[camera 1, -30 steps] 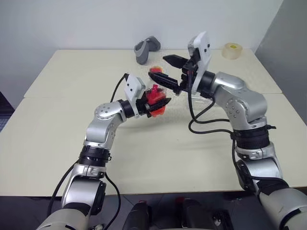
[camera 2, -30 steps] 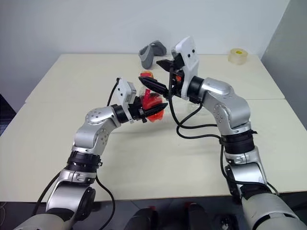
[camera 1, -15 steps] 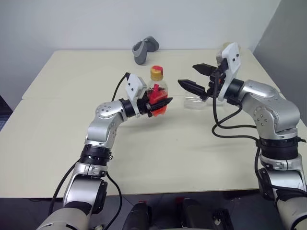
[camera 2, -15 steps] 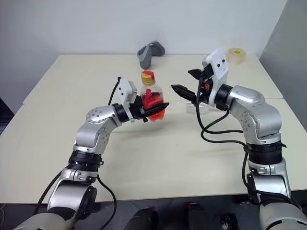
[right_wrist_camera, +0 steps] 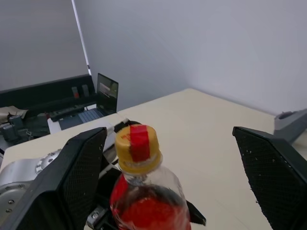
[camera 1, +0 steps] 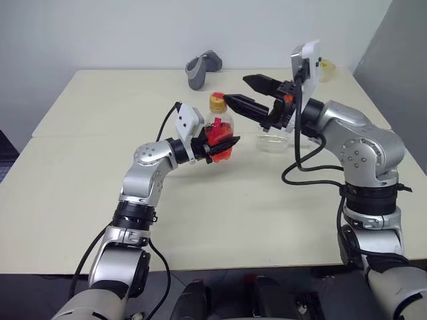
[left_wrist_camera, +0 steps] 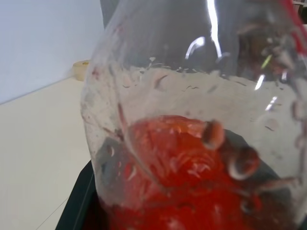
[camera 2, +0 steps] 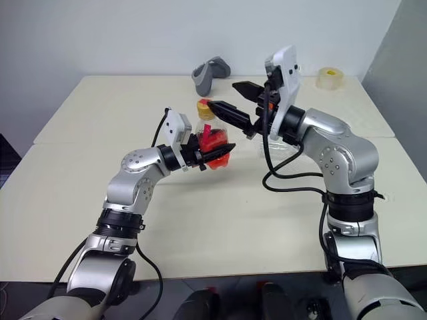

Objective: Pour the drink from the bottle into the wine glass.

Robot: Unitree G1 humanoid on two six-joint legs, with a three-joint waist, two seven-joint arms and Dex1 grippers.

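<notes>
Right wrist view shows the yellow cap (right_wrist_camera: 137, 146) on: nothing poured. Left gripper (camera 1: 223, 142) clamps the small clear plastic bottle (camera 1: 217, 131) of red-orange drink (left_wrist_camera: 192, 191) above mid-table; right gripper (camera 1: 248, 93) gapes beside the cap. Clear wine glass (camera 1: 272, 141) sits on the table right of the middle, behind the right gripper.

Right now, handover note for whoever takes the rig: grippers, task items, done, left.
Left gripper: shut on the bottle, held upright above the table, lower body between the fingers.
Right gripper: open, empty, beside the bottle's yellow cap; in the right wrist view the cap sits between the two fingers without touching them.
Drink: red, in the bottle's lower part.
Wine glass: on the table behind the right forearm, mostly hidden; no red visible in it.
Done: bottle picked up.
Left: cap off, then pour into the glass.
</notes>
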